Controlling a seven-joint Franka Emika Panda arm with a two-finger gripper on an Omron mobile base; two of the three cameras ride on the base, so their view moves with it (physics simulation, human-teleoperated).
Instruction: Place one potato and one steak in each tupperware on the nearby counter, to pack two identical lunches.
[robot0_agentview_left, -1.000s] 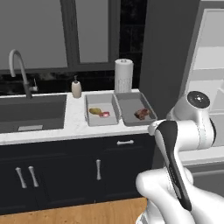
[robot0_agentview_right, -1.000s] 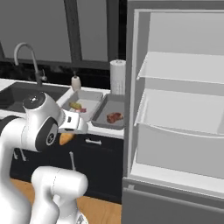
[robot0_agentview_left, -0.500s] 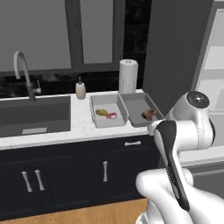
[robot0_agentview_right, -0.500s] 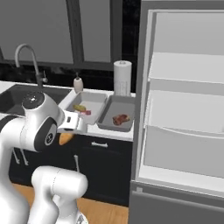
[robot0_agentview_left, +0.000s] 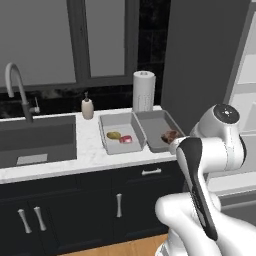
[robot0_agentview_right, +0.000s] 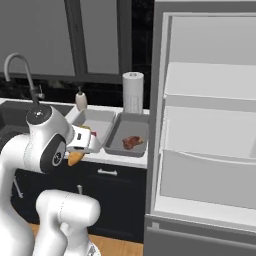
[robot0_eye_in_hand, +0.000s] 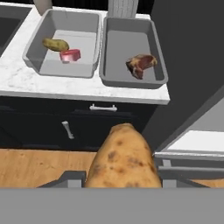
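The tool (robot0_eye_in_hand: 122, 186) is clamped on a potato (robot0_eye_in_hand: 123, 159), held out in front of the table (robot0_eye_in_hand: 17, 76) above the floor. The left tub (robot0_eye_in_hand: 37, 52) holds a potato and steak; the right tub (robot0_eye_in_hand: 111, 65) holds one steak (robot0_eye_in_hand: 141, 64).

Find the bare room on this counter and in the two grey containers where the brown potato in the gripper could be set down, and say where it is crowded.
The right grey tupperware is roomiest: bare floor all around the reddish-brown steak. The left grey tupperware is crowded by its yellowish potato and small red steak. The white marbled counter is bare along its front edge, before both containers.
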